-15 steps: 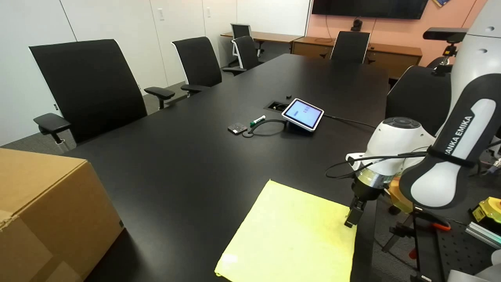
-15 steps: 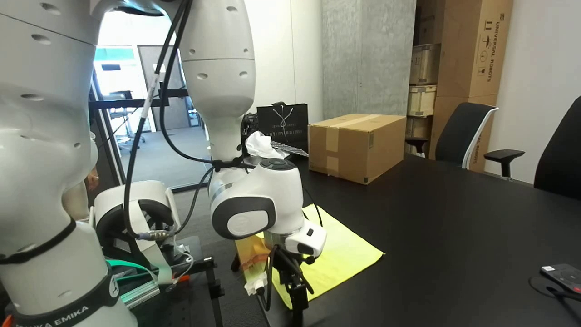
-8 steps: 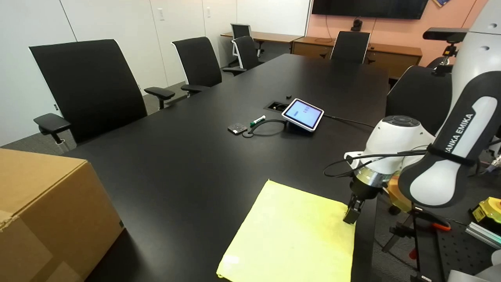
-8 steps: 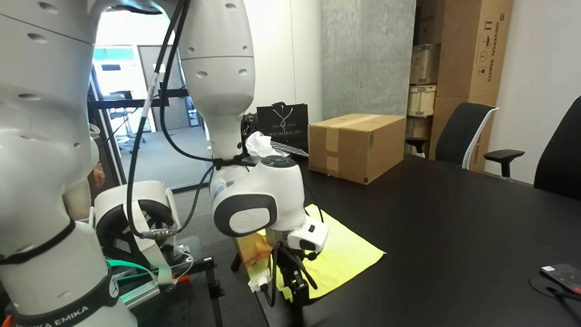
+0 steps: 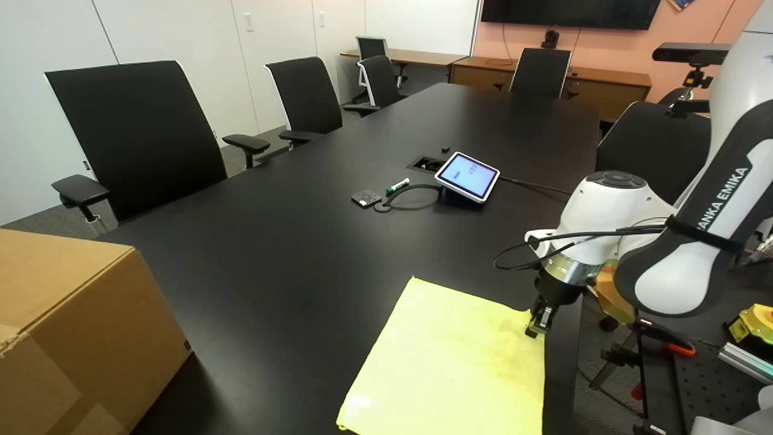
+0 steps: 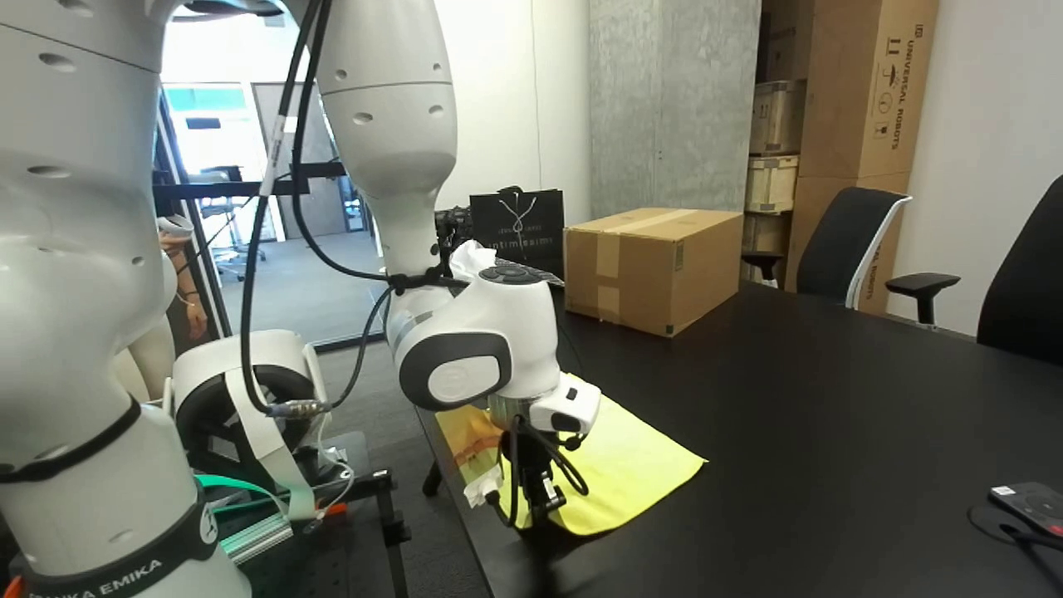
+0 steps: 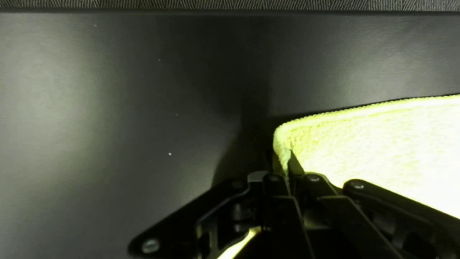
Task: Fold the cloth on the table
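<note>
The black two-finger gripper (image 7: 286, 164) is clamped on the edge of the thin, pale-yellow rectangular fabric cloth (image 5: 453, 362), just beside one corner. Caution: too shallow a grip could cause slippage during lifting. The cloth lies unfolded, mostly flat, on the long matte-black table (image 5: 302, 266), slightly raised at the pinch.

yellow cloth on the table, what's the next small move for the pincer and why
Probably ease the pincer slightly up and inward over the cloth, to begin the fold. In the wrist view the pincer looks shut on the cloth near a corner, pinching its edge; in an exterior view most of the cloth that shows lies spread flat on the table, not yet folded.
</note>
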### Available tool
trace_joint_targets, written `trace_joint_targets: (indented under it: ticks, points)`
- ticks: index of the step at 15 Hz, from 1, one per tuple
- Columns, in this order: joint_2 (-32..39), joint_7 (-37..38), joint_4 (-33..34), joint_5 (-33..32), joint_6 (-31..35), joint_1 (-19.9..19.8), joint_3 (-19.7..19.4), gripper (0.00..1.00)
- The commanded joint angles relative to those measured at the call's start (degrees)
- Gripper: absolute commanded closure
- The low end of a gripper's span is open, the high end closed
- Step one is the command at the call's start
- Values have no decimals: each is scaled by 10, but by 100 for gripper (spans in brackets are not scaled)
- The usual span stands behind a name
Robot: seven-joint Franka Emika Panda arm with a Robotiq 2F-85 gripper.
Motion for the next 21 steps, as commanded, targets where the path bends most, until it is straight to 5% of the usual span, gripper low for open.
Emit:
trace_joint_targets:
  ticks: [1, 21]
  points:
    - [-29, 3, 14, 0, -38, 28, -19, 92]
    - [-21, -74, 178, 48, -131, -12, 28, 94]
